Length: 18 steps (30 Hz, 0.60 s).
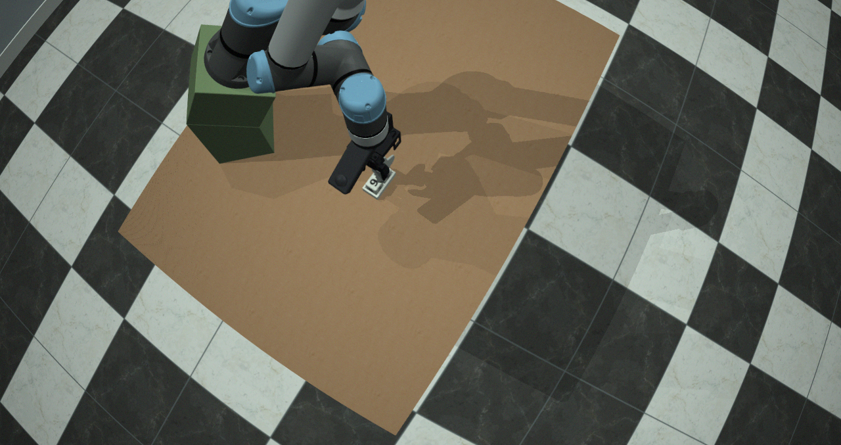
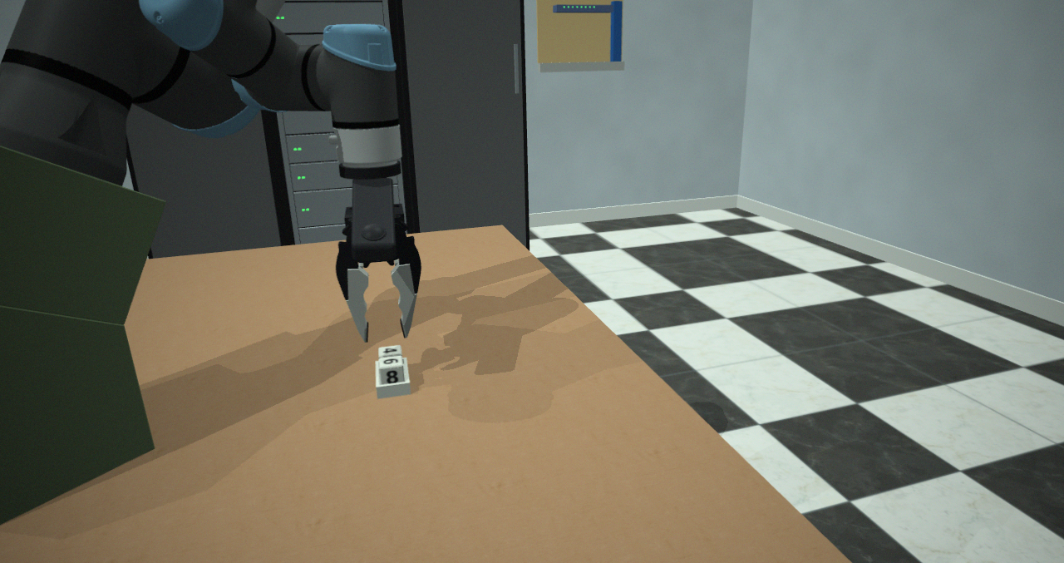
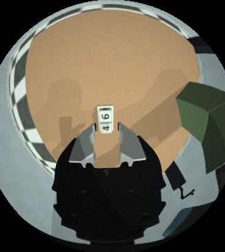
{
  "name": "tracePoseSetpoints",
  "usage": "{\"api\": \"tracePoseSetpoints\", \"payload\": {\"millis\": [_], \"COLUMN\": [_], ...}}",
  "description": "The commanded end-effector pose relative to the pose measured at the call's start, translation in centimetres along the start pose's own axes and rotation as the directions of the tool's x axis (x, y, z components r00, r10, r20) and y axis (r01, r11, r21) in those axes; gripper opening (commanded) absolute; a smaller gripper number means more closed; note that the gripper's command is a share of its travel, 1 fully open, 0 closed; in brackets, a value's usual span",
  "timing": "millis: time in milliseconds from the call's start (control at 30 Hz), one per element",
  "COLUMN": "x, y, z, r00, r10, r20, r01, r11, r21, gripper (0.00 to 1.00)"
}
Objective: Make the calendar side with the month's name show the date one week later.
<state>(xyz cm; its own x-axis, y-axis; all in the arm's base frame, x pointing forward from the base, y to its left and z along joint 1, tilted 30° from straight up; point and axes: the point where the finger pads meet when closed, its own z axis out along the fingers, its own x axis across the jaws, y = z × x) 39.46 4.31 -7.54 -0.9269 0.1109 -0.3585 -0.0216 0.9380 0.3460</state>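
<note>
The small white tray (image 1: 370, 192) (image 2: 393, 391) (image 3: 105, 106) stands on the table with two white cubes in a row. The nearer cube in the exterior view (image 2: 390, 362) (image 1: 374, 182) (image 3: 105, 115) has a sideways 6 on top and an 8 facing that camera. The other cube (image 2: 390, 350) (image 3: 106, 128) has a sideways 4 on top; in the top view the gripper mostly covers it. No month's name is readable, and the long sides cannot be read. My gripper (image 2: 385, 338) (image 3: 107, 123) is partly open and empty, above and slightly behind the tray in the exterior view.
The tan table top (image 1: 282, 289) (image 2: 475, 485) (image 3: 105, 52) carries the arm's shadows beside the tray. The green base block (image 1: 232, 130) (image 2: 66, 298) (image 3: 196, 115) stands at the arm's foot. Dark cabinets (image 2: 460, 98) stand beyond the table, and checkered floor lies past its edges.
</note>
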Motion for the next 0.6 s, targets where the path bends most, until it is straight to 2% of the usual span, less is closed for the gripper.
{"api": "tracePoseSetpoints", "payload": {"millis": [0,567], "x": [-0.4,-0.4], "y": [-0.2,-0.2], "z": [1.0,2.2], "r00": [1.000,1.000], "r10": [-0.004,-0.004], "r20": [0.009,0.010], "r01": [0.004,0.003], "r11": [1.000,1.000], "r21": [0.007,0.007], "gripper": [0.28,0.28]}}
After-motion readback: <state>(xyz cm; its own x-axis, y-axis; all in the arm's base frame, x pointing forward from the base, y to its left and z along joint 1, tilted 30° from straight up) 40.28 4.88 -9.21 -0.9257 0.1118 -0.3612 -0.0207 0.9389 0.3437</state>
